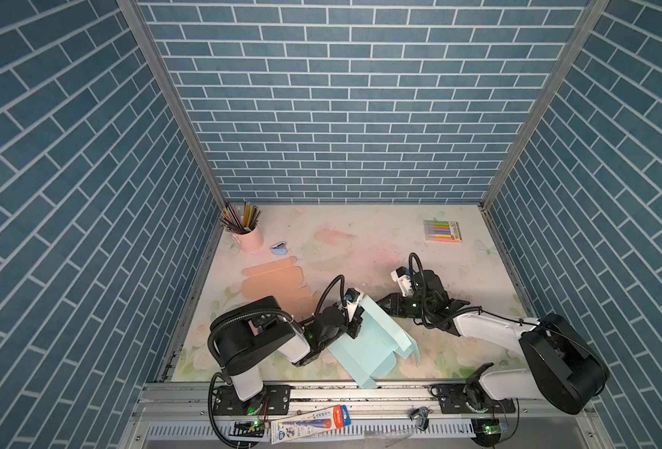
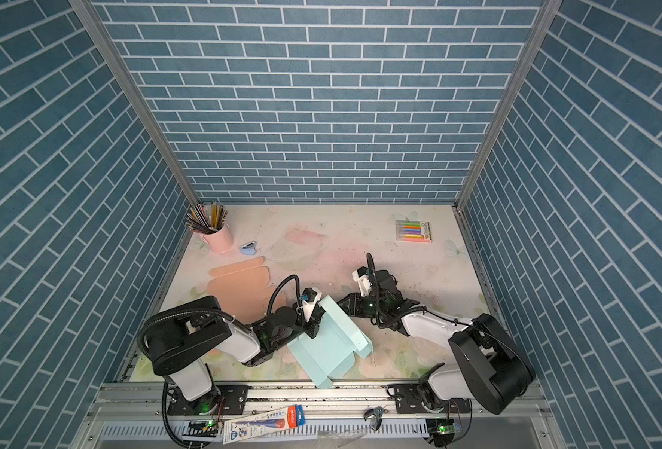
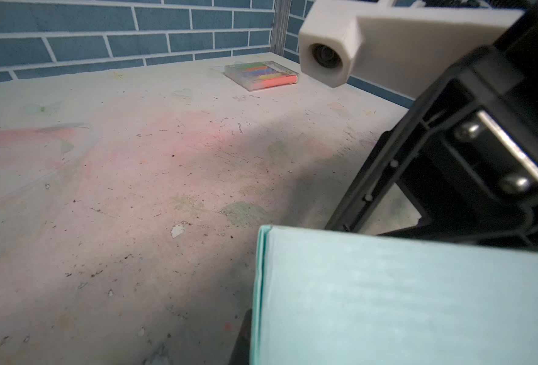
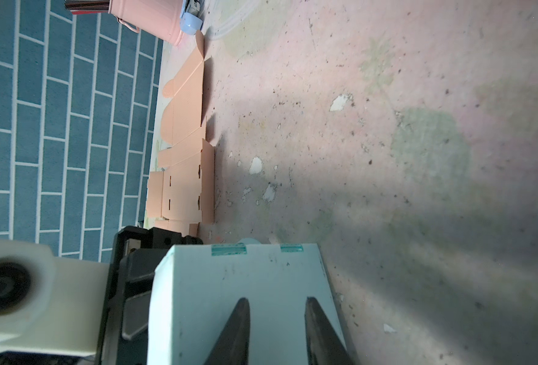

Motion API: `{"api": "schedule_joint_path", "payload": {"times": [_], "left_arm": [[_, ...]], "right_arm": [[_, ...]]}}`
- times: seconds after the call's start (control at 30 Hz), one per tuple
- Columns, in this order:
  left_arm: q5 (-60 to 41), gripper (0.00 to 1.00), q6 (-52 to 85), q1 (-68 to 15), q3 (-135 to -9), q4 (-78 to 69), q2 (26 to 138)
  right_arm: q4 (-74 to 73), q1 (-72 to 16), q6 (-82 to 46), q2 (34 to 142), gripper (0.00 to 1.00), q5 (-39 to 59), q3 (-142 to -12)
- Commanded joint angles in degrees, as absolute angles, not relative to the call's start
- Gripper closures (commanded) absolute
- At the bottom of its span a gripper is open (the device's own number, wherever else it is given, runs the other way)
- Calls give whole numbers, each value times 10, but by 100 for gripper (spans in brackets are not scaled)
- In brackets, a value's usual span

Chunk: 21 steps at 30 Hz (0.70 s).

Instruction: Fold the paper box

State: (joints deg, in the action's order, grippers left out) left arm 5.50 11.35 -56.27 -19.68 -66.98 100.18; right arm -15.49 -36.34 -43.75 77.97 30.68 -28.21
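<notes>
The paper box [image 1: 364,346] lay half made at the front of the table [image 1: 360,241], between the two arms, with its nearest corner already reaching over the table's front edge onto the metal rail [image 1: 321,392]. One long panel [image 4: 245,275] stood raised from the flat base. The left gripper [image 1: 354,325] was closed tight on the far end of that panel, pinching the doubled paper. The right gripper [image 4: 275,300] pointed at the panel's outer face with its jaws a little apart and nothing between them; whether its tips actually touched the paper could not be told. The main danger seemed to be a push from the right against a panel held at one end only: the thin paper could buckle or crease off its fold line, or slip out of the pinch. A sideways shove might also slide the whole sheet further over the front edge, since nothing pressed the base down. The two grippers sat very close, so a careless advance could knock them together. The flat orange cardboard [image 1: 275,282] lay well apart and looked safe.
</notes>
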Motion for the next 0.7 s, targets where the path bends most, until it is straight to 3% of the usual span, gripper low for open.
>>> {"api": "schedule_joint_path", "payload": {"times": [0.0, 0.3, 0.67], "left_arm": [[73, 95, 108, -564, -208, -694, 1022], [88, 94, 101, -570, -209, -676, 1001], [152, 95, 148, -565, -244, -536, 937]], "right_arm": [[-165, -375, -447, 787, 69, 372, -282], [-71, -361, -401, 761, 69, 329, -315], [168, -360, -286, 619, 69, 137, -451]]}}
